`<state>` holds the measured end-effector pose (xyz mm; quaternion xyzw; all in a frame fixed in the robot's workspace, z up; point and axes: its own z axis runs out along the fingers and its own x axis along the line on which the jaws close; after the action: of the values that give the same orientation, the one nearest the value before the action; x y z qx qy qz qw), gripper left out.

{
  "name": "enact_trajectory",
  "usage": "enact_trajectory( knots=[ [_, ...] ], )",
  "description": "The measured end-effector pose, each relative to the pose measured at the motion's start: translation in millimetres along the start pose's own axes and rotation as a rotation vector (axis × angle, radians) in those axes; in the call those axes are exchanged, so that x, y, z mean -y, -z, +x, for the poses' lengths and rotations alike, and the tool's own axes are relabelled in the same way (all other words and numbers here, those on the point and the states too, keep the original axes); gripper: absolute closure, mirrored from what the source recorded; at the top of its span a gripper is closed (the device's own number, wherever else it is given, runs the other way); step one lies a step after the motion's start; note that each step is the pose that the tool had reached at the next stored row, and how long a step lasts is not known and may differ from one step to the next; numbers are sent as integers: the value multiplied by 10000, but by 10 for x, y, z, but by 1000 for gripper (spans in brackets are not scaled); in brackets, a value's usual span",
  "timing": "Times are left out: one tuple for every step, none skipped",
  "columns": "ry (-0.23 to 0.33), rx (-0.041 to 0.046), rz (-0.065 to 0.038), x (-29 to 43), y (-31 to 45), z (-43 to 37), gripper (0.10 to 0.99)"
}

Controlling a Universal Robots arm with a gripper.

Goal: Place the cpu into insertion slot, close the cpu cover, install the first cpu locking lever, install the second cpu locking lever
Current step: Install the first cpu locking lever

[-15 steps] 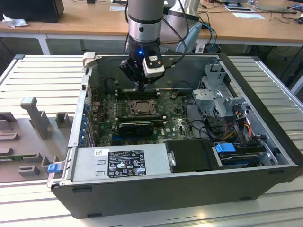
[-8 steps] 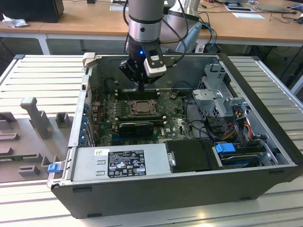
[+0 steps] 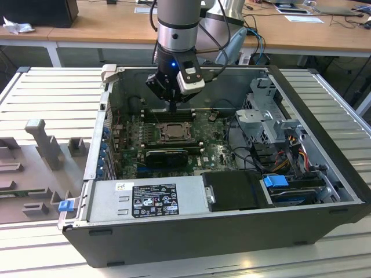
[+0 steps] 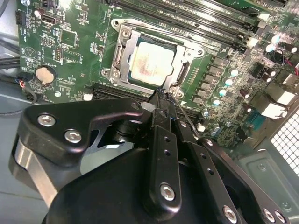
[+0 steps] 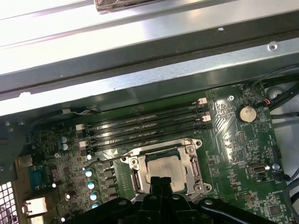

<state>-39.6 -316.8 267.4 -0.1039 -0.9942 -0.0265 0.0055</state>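
Pincer [image 4: 161, 95]: fingers together, tips in the air above the insertion slot [image 4: 124, 32], just beside a thin wire lever [image 4: 187, 119]; whether they pinch the wire cannot be told
Risk at the green board [image 4: 70, 56]: a sideways slip off the springy wire would probably drag the tips across the small parts crowded round the slot
Risk at the cpu cover [image 4: 180, 77]: it seems to lie flat around the cpu [image 4: 152, 63], which sits in the slot; pressing too near the window could load the chip's top
Risk at the wire lever: missing its hook, it may spring back up
Pose of the arm [image 3: 178, 29]: drops nearly straight down into the open computer case [image 3: 232, 237], pincer pointing down above the slot
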Motion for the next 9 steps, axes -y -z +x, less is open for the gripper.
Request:
enact_trajectory(
  knots=[
    [70,-4,1,0,0,0,980],
    [103,-5,1,0,0,0,980],
    [133,-6,1,0,0,0,980],
    [204,-10,3,0,0,0,980],
    [344,-18,5,0,0,0,980],
    [516,-27,8,0,0,0,980],
    [680,-35,11,0,0,0,980],
    [978,-51,15,0,0,0,980],
    [1213,-63,20,0,0,0,980]
  ],
)
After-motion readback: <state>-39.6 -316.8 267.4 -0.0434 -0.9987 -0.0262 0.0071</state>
